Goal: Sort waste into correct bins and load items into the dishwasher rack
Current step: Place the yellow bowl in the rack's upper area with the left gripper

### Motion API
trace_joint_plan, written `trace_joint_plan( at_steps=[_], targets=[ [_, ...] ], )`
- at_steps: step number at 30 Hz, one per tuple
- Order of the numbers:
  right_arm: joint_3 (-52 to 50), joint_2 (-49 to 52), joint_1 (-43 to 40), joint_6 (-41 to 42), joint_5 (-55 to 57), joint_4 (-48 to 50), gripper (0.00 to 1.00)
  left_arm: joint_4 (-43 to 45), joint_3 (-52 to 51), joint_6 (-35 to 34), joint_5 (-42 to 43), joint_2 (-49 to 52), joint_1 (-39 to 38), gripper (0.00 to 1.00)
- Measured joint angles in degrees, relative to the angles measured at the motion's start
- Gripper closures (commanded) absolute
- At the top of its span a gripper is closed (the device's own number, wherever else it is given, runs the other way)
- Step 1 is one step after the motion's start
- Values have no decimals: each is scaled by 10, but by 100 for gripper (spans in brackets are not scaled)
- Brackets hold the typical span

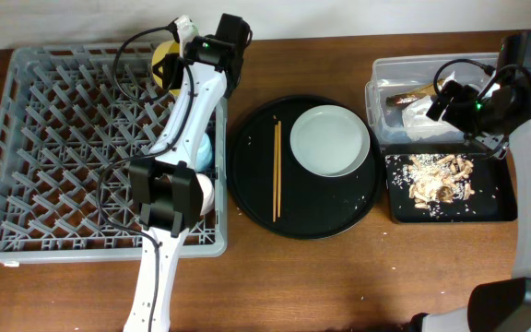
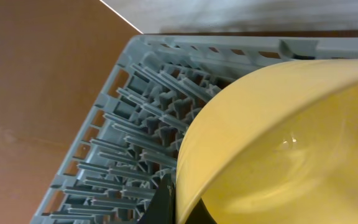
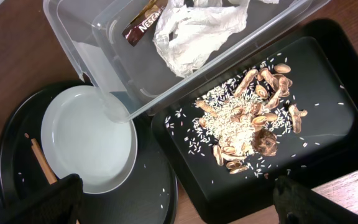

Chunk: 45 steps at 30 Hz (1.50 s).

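Step in hand: by my reading, seating the small yellow round bowl (image 2: 278, 143) in the large square grey plastic peg rack (image 1: 63, 138).
Bowl location: tilted over the rack's far right corner, above the pegs. Whether it touches them cannot be told.
Left gripper (image 1: 169, 63): jaws apparently clamped on the bowl's rim. A dark part, likely a finger (image 2: 161, 202), shows against the outer wall.
Right gripper (image 3: 176, 196): jaws wide apart and empty, over the shallow black rectangular tray (image 3: 328, 81) of beige crumbly food scraps (image 3: 247, 124).
Handling advice: lower the bowl on edge between two peg rows and let go only once the pegs bear it. Keep clear of the light blue cup (image 1: 206, 148) by the rack's right wall.
Not yet loaded: pale grey-green round plate (image 1: 330, 138) and two thin wooden chopsticks (image 1: 277, 171), both on the large round black tray (image 1: 247, 194).
Writing: "NESCA…" in white on the brown-and-gold wrapper (image 3: 140, 25), the rest out of sight. The wrapper lies beside the crumpled white tissue (image 3: 194, 34) in the clear rectangular plastic tub (image 3: 67, 31).
Other writing: none legible.
Counter: brown wood (image 1: 339, 277).
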Motion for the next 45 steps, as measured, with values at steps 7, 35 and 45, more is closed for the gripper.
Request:
trace_joint_plan(
  at_steps=[7,35,45],
  targets=[
    [0,0,0,0,0,0,2,-17,0,1,-129,22,-8,100],
    [0,0,0,0,0,0,2,8,0,-8,-99,27,-28,79],
    [0,0,0,0,0,0,2,-50,10,36,34,28,-89,44]
  ],
)
